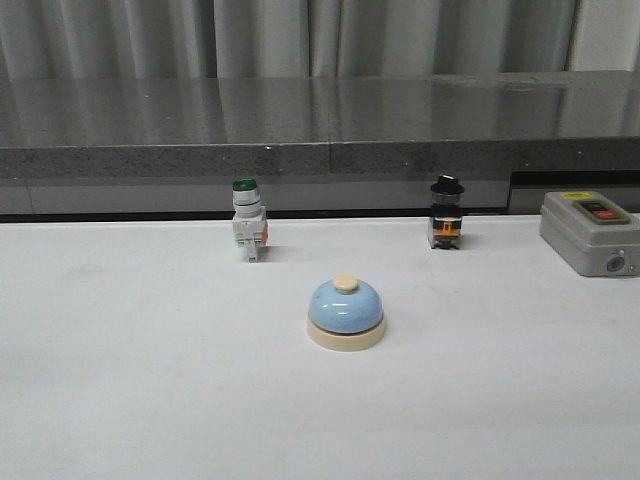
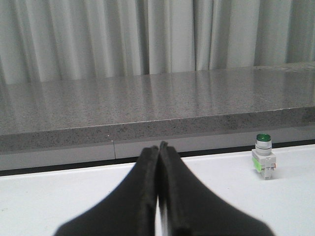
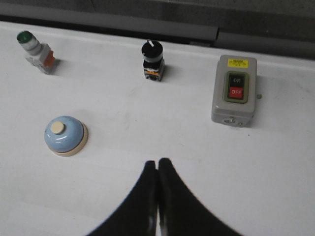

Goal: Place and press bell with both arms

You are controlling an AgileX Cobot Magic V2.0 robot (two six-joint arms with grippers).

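Note:
The light-blue bell (image 1: pixel 345 311) with its cream base and knob stands upright on the white table, near the middle in the front view. The right wrist view also shows the bell (image 3: pixel 65 134), well off to one side of my right gripper (image 3: pixel 157 162), which is shut and holds nothing. My left gripper (image 2: pixel 158 146) is shut too, empty, pointing toward the grey ledge; the bell is out of its view. Neither arm appears in the front view.
A green-capped white push-button switch (image 1: pixel 247 219) stands at the back left. A black knob switch (image 1: pixel 446 212) stands at the back, right of centre. A grey box with red and black buttons (image 1: pixel 592 231) sits at the far right. A grey stone ledge (image 1: pixel 320 120) runs behind the table.

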